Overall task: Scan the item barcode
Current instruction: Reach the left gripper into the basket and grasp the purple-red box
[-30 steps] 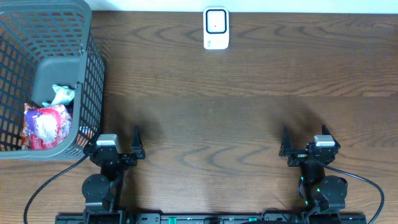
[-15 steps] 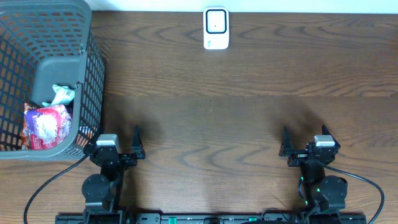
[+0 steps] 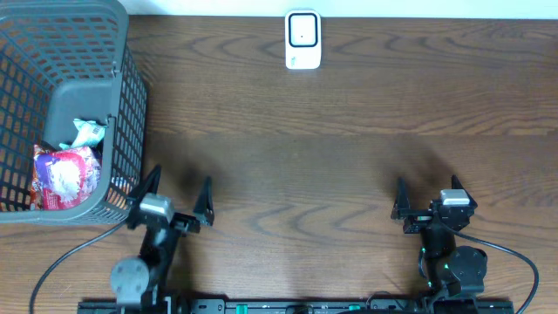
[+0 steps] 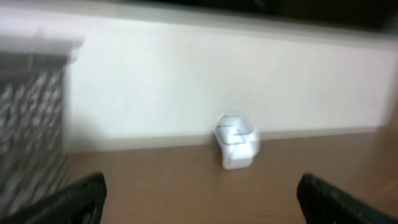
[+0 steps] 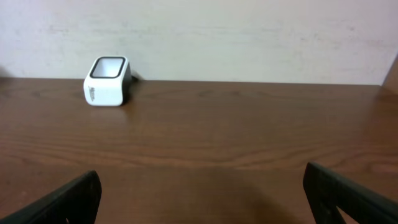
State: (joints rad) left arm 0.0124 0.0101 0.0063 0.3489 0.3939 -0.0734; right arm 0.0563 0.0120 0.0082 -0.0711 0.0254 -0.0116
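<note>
Overhead, mesh basket (image 3: 131, 105), possibly foil red packet (image 3: 61, 174), boxy white scanner (image 3: 302, 39), left tool (image 3: 181, 183) and right tool (image 3: 426, 188) released.

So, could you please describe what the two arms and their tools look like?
Both arms are black with round joint housings. The left black two-finger tool and the right black two-finger tool each have slim, pointed dark fingers and a small silver-grey block on the wrist. A black cable loops off each base, and green lights glow on the right arm.
</note>
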